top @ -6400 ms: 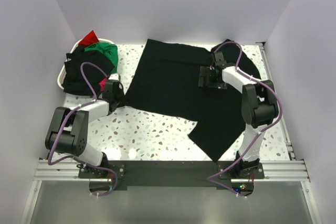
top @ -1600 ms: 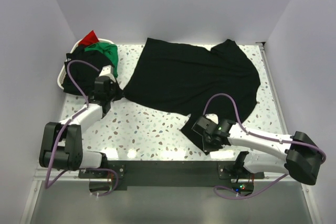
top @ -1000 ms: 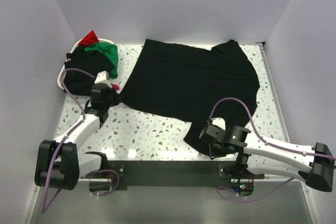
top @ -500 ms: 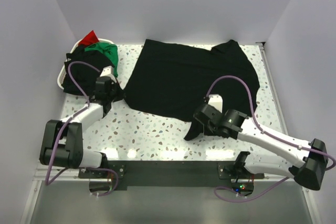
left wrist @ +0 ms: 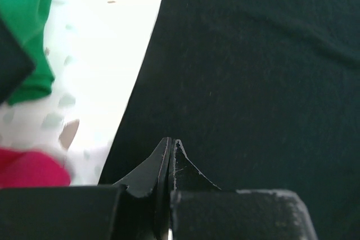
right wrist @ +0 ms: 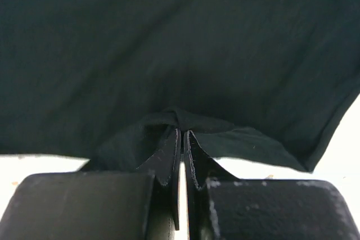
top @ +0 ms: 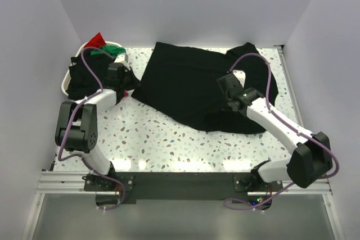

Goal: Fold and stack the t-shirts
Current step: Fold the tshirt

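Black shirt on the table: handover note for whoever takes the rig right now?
Left gripper: shut on the black shirt, at its left edge.
Right gripper: shut on a bunch of the same shirt, held over its right half.
Other shirts: heaped in the basket, far left; black, green and red.
Done: shirt spread out; first fold under way, near-right part looks doubled over.
Left: finish the fold, set it down, then fold and stack the rest. No stack yet.

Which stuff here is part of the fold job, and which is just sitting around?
Part of the job:
- spread black t-shirt
- piled black shirts
- green shirt
- red shirt

Just lying about:
- white basket holding the pile
- speckled table
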### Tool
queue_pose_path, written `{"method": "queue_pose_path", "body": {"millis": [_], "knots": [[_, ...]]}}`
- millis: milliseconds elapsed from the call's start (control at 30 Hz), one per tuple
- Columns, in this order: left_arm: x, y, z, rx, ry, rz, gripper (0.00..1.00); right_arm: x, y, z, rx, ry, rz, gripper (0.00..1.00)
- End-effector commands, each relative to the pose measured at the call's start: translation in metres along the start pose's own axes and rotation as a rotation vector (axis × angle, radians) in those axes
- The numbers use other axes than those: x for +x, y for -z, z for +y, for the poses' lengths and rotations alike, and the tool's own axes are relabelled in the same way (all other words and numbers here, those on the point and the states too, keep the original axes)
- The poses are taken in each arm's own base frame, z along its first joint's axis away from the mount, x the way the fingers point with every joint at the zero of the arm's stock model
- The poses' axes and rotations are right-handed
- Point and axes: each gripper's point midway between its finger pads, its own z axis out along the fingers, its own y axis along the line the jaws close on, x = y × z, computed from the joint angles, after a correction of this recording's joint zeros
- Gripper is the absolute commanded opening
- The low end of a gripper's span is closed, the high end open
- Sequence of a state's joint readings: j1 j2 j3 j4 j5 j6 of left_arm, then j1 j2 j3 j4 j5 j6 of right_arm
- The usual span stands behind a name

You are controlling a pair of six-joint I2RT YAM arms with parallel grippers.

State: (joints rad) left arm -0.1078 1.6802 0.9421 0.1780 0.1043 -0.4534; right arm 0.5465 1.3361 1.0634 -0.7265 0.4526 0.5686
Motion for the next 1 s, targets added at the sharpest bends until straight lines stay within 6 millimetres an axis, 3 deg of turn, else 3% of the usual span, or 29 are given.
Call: {"method": "queue_pose_path", "body": {"millis": [0,33,200,233,300,400,500,767,967], "knots": [[-0.036,-0.013,-0.020,0.057,-0.024,-0.074,0.00,-0.048,-0.013,-0.006,0.009,-0.037,-0.076,0.00],[-0.047,-0.015,-0.024,0.066,-0.028,-0.091,0.00,-0.052,-0.017,-0.010,0.016,-0.036,-0.074,0.00],[-0.057,-0.039,-0.025,0.058,-0.032,-0.081,0.00,-0.085,-0.039,-0.034,0.066,-0.095,-0.083,0.00],[-0.066,-0.041,-0.029,0.066,-0.032,-0.098,0.00,-0.085,-0.047,-0.036,0.071,-0.093,-0.067,0.00],[-0.065,-0.051,-0.027,0.062,-0.031,-0.088,0.00,-0.102,-0.052,-0.047,0.086,-0.120,-0.083,0.00],[-0.080,-0.063,-0.030,0.068,-0.028,-0.110,0.00,-0.115,-0.064,-0.054,0.094,-0.133,-0.075,0.00],[-0.078,-0.075,-0.028,0.064,-0.026,-0.096,0.00,-0.126,-0.073,-0.060,0.103,-0.139,-0.080,0.00],[-0.096,-0.082,-0.021,0.025,-0.030,-0.146,0.00,-0.147,-0.084,-0.070,0.106,-0.157,-0.094,0.00],[-0.088,-0.091,-0.020,0.037,-0.036,-0.128,0.00,-0.160,-0.092,-0.073,0.101,-0.166,-0.102,0.00]]}}
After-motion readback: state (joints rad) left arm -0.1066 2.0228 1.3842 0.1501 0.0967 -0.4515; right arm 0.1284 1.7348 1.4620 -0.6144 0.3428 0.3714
